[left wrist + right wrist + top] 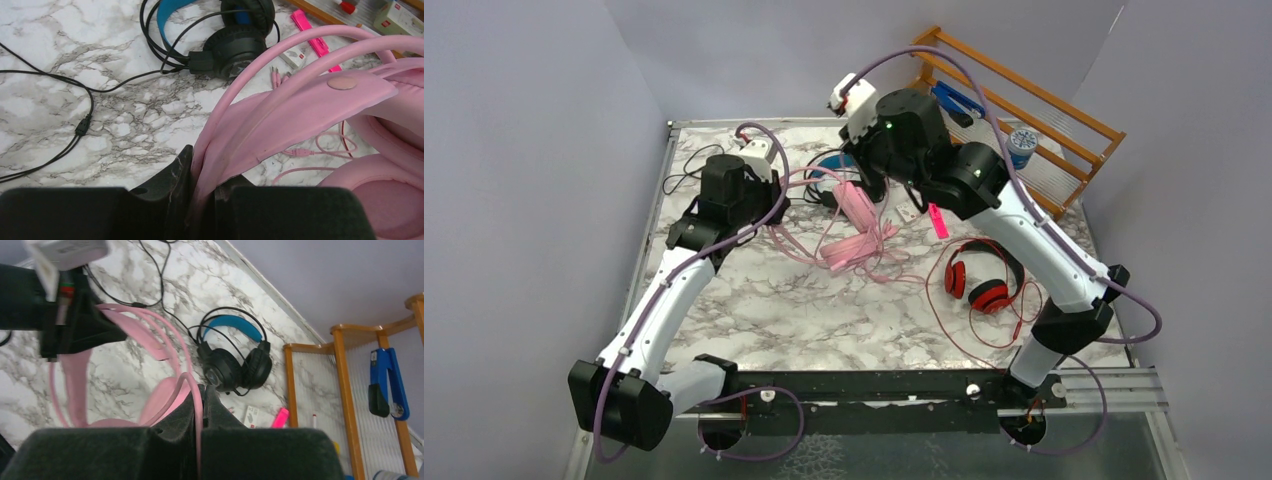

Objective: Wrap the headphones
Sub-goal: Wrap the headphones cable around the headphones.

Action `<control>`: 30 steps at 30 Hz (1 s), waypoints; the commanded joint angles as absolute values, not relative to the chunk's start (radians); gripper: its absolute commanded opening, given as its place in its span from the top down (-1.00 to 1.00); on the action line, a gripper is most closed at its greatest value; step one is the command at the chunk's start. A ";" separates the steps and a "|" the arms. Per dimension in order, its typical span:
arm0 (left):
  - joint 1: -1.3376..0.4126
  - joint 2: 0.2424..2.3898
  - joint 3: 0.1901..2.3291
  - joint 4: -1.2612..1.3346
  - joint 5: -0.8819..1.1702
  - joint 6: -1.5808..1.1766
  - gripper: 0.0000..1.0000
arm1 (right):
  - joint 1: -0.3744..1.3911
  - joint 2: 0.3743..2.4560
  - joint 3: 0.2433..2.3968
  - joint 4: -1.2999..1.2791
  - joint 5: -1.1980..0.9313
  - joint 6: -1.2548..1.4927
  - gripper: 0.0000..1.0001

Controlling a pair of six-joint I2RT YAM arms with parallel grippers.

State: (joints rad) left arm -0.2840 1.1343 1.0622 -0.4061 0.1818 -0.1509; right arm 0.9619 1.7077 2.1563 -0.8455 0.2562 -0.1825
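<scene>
**marblefan:** So which step is this? All I see is pink spaghetti.

**yam_wrangler:** Looks like the pink headset [310, 105] is the one being wrapped, and it's early on. It sits mid-table toward the far side. The left gripper [202, 165] has its jaws nearly closed on the headband, and the right gripper [200, 400] is pinched fully shut on the thin pink cable [199, 430]. Most of that cable lies loose on the table [824, 320], so I'd say no real winding is done yet.

**marblefan:** Next move?

**yam_wrangler:** My guess: the left holds the band steady while the right leads the cable round it, without losing the pinch or snagging the loops. The black headset [235, 365] sits just beyond it and the red headset [979, 285] is over on the right. Both have their cables sprawled, untouched.

**marblefan:** Any bins?

**yam_wrangler:** Only a wooden rack [342, 390] at the far right. It holds a blue clamp [382, 385] and a can [1022, 142], no headsets.
</scene>
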 commanded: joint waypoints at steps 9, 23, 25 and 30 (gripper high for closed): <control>-0.291 1.050 1.064 -0.416 0.446 -0.164 1.00 | 0.699 1.619 1.974 -0.695 -0.058 -0.186 0.99; -0.291 1.060 1.156 -0.463 0.364 -0.322 1.00 | 0.560 1.582 1.824 -0.637 -0.171 -0.028 0.99; -0.291 1.075 1.178 -0.527 0.180 -0.349 1.00 | 0.560 1.556 1.845 -0.675 -0.192 -0.004 0.99; -0.286 1.111 1.193 -0.603 -0.235 -0.400 1.00 | 0.560 1.419 1.740 -0.675 -0.217 0.051 0.98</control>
